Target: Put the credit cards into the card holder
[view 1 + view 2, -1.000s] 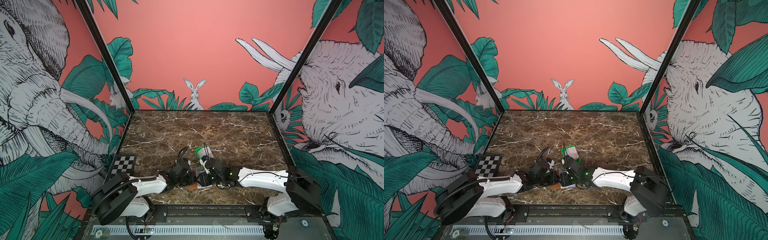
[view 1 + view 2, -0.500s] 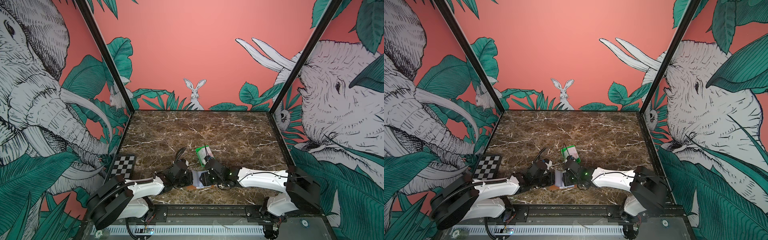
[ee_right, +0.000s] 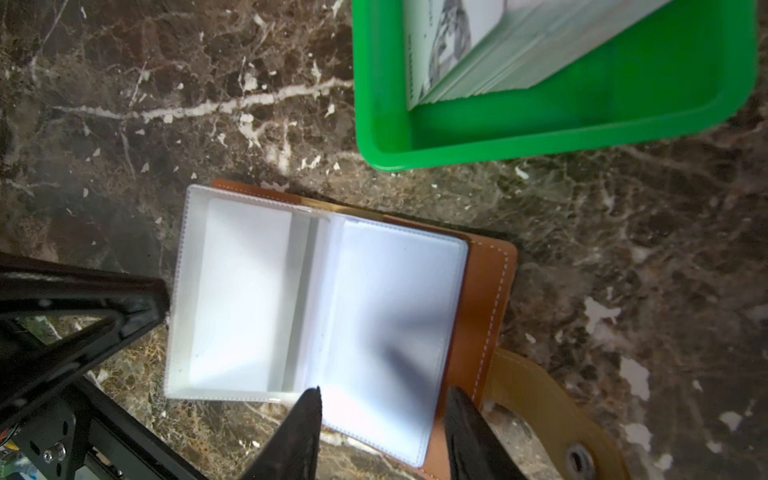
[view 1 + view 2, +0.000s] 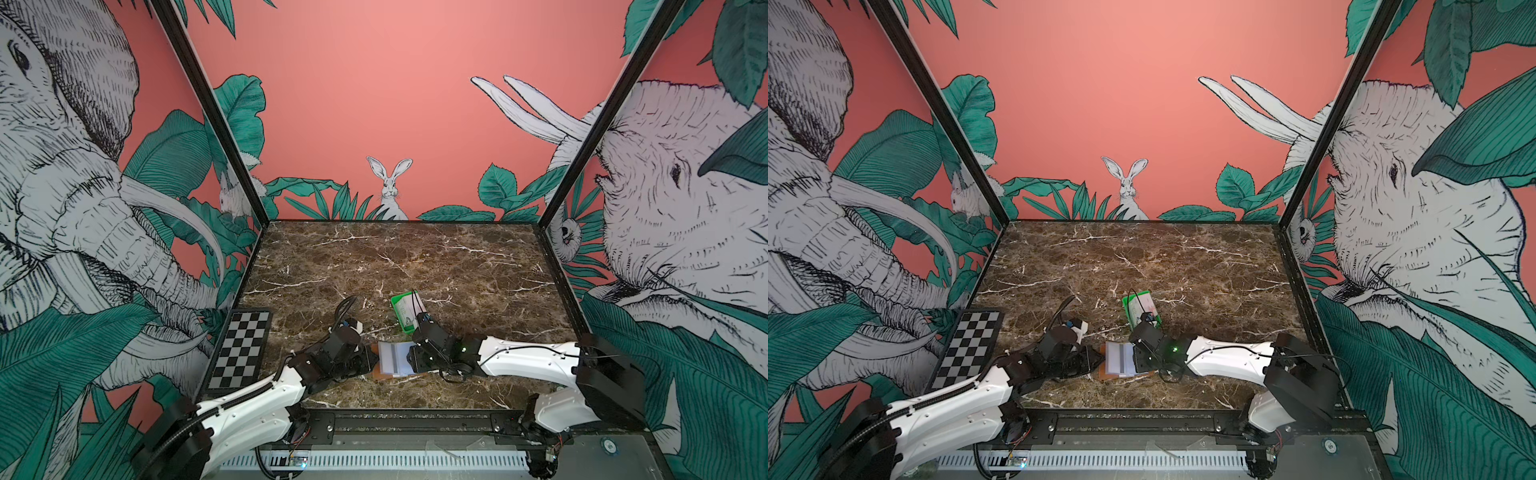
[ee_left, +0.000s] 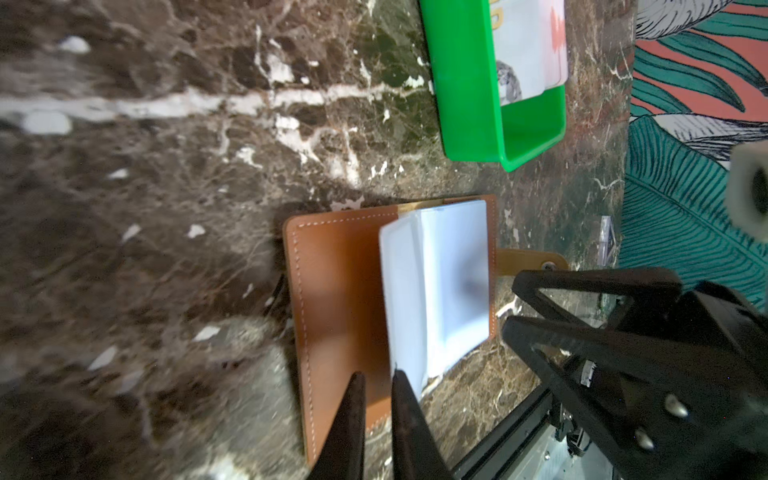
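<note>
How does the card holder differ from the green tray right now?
The card holder is tan leather-look and lies open, its clear sleeves showing; the green tray is bright plastic with raised walls. The tray holds a card stack and sits farther back than the holder. Both rest on the marble table.

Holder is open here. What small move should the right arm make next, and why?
Probably move the right gripper from above the card holder toward the green tray to take a card: the holder lies open, the credit cards sit in the tray, and its jaws stand open, empty.
</note>
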